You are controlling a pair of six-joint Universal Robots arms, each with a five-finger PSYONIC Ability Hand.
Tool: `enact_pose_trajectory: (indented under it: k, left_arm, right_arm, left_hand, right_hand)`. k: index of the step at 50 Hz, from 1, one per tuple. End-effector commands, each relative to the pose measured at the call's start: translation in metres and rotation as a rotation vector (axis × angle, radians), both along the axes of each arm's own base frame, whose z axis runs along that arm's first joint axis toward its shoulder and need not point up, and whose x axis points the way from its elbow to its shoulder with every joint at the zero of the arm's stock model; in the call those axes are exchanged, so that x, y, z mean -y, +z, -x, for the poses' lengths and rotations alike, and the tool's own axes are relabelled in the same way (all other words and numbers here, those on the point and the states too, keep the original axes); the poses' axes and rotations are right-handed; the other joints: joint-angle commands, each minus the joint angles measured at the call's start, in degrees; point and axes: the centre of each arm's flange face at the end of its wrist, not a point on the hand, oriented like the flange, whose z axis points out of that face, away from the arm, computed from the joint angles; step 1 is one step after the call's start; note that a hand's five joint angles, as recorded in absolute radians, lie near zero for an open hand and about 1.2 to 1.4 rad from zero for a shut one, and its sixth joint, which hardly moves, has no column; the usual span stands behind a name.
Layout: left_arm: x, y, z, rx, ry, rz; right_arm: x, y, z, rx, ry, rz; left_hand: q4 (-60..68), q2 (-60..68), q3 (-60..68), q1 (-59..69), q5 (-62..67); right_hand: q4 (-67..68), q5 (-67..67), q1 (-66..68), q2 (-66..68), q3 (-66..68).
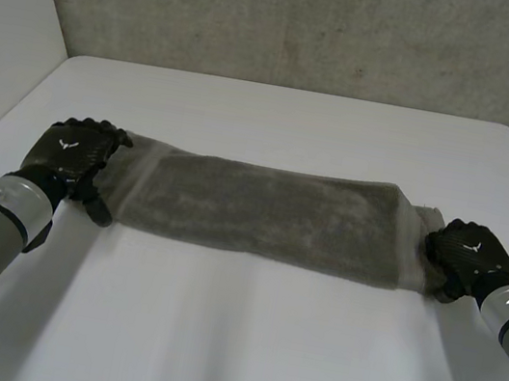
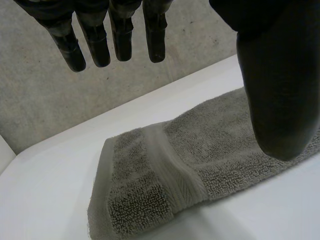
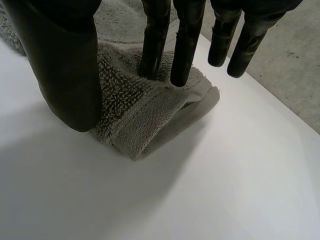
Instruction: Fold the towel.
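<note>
White table point(image 1: 229, 343) first, then the grey towel point(image 1: 261, 211), a soft, limp strip lying from 9 to 3 o'clock, best taken at its ends. The left hand point(image 1: 71, 151) hovers with fingers spread over the 9 o'clock end. The right hand point(image 1: 468, 256) pinches the 3 o'clock end between fingers point(image 3: 152, 40) and thumb. Concrete wall point(image 1: 312, 24) beyond.

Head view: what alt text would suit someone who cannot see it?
A grey towel, folded into a long strip, lies across a white table, with the left robot hand at one end and the right robot hand at the other.
</note>
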Motion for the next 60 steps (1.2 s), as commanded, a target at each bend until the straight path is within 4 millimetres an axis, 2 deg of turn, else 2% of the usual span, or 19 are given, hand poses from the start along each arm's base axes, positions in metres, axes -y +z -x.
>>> enact_pose_trajectory:
  k: [1, 4, 10, 16, 24, 26, 32, 34, 37, 39, 40, 42, 43, 45, 46, 48, 51, 53, 60]
  left_arm:
    - [-0.002, -0.001, 0.001, 0.001, -0.006, -0.004]
    - [-0.002, -0.002, 0.001, 0.002, -0.006, -0.005]
    - [-0.001, -0.002, 0.0, 0.001, -0.001, -0.005]
    - [0.0, -0.002, -0.002, 0.003, 0.006, -0.005]
    - [0.001, -0.001, -0.003, 0.002, 0.009, -0.003]
    - [0.001, -0.001, -0.003, 0.003, 0.012, -0.003]
    - [0.0, -0.001, -0.003, 0.002, 0.009, -0.002]
    - [0.001, -0.001, -0.003, 0.002, 0.012, -0.002]
    - [0.0, -0.001, -0.003, 0.002, 0.011, -0.002]
    - [0.0, -0.001, -0.003, 0.002, 0.011, -0.002]
    - [0.0, -0.001, -0.003, 0.003, 0.012, -0.005]
    - [-0.001, -0.002, -0.003, 0.003, 0.011, -0.006]
    - [-0.001, -0.002, -0.003, 0.003, 0.009, -0.006]
    - [-0.001, -0.002, -0.003, 0.003, 0.011, -0.006]
    - [-0.001, -0.002, -0.003, 0.003, 0.011, -0.006]
    - [-0.001, -0.002, -0.003, 0.005, 0.011, -0.006]
    - [-0.001, -0.002, -0.003, 0.004, 0.011, -0.004]
    - [-0.001, -0.002, -0.003, 0.005, 0.009, -0.006]
    - [0.0, -0.003, -0.001, 0.006, 0.004, 0.002]
  right_arm:
    - [0.002, -0.001, 0.002, 0.005, -0.006, -0.003]
    - [0.004, 0.0, 0.002, 0.007, -0.002, 0.003]
    - [0.012, -0.001, 0.012, 0.013, -0.028, -0.005]
    - [0.028, 0.006, 0.054, 0.006, -0.135, 0.005]
    - [0.047, 0.041, 0.113, -0.03, -0.22, 0.074]
    - [0.058, 0.063, 0.132, -0.06, -0.247, 0.145]
    - [0.069, 0.1, 0.132, -0.076, -0.243, 0.223]
    - [0.069, 0.133, 0.107, -0.061, -0.187, 0.278]
    - [0.065, 0.15, 0.086, -0.039, -0.145, 0.313]
    - [0.057, 0.175, 0.035, 0.025, -0.058, 0.368]
    - [0.057, 0.175, 0.035, 0.025, -0.058, 0.368]
    - [0.035, 0.182, -0.03, 0.057, 0.074, 0.39]
    - [0.035, 0.182, -0.03, 0.058, 0.075, 0.39]
    - [0.012, 0.169, -0.09, 0.06, 0.191, 0.37]
    - [0.012, 0.169, -0.09, 0.06, 0.191, 0.37]
    - [-0.017, 0.151, -0.142, 0.047, 0.31, 0.347]
    - [-0.036, 0.14, -0.166, 0.038, 0.376, 0.333]
    - [-0.07, 0.111, -0.207, 0.023, 0.503, 0.288]
    - [-0.108, 0.044, -0.252, -0.037, 0.619, 0.208]
  left_hand:
    - [-3.4, -3.9, -3.0, -4.3, -2.6]
    - [-3.4, -3.9, -3.0, -4.3, -2.6]
    - [-3.4, -3.9, -3.0, -4.3, -2.6]
    - [-3.4, -3.9, -3.0, -4.3, -2.6]
    - [-3.4, -3.9, -3.0, -4.3, -2.6]
    - [-3.4, -3.9, -3.0, -4.3, -2.6]
    - [-3.4, -3.9, -3.0, -4.3, -2.6]
    - [-3.4, -3.9, -3.0, -4.3, -2.6]
    - [-3.4, -3.9, -3.0, -4.3, -2.6]
    - [-3.4, -3.9, -3.0, -4.3, -2.6]
    - [-3.4, -3.9, -3.0, -4.3, -2.6]
    - [-3.4, -3.9, -3.0, -4.3, -2.6]
    - [-3.4, -3.9, -3.0, -4.3, -2.6]
    - [-3.4, -3.9, -3.0, -4.3, -2.6]
    - [-3.4, -3.9, -3.0, -4.3, -2.6]
    - [-3.4, -3.9, -3.0, -4.3, -2.6]
    - [-3.4, -3.9, -3.0, -4.3, -2.6]
    - [-3.4, -3.9, -3.0, -4.3, -2.6]
    - [-3.4, -3.9, -3.0, -4.3, -2.6]
  right_hand:
    - [-4.4, 18.5, 18.6, 19.2, -2.5]
    - [-4.4, 39.1, 39.2, 39.9, -2.5]
    - [-4.4, 39.2, 39.3, 40.0, -2.5]
    - [-4.4, 39.2, 39.3, 40.0, -2.5]
    - [-4.4, 39.2, 39.3, 40.0, -2.5]
    - [-4.4, 39.2, 39.3, 40.0, -2.5]
    - [-4.4, 39.2, 39.3, 40.0, -2.5]
    - [-4.4, 39.2, 39.3, 40.0, -2.5]
    - [-4.4, 39.2, 39.3, 40.0, -2.5]
    - [-4.4, 39.2, 39.3, 40.0, -2.5]
    - [-4.4, 39.2, 39.3, 40.0, -2.5]
    - [-4.4, 39.2, 39.3, 40.0, -2.5]
    - [-4.4, 39.2, 39.3, 40.0, -2.5]
    - [-4.4, 39.2, 39.3, 40.0, -2.5]
    - [-4.4, 39.2, 39.3, 40.0, -2.5]
    - [-4.4, 39.2, 39.3, 40.0, -2.5]
    - [-4.4, 39.2, 39.3, 40.0, -2.5]
    - [-4.4, 39.2, 39.3, 40.0, -2.5]
    - [-4.4, 39.2, 39.3, 40.0, -2.5]
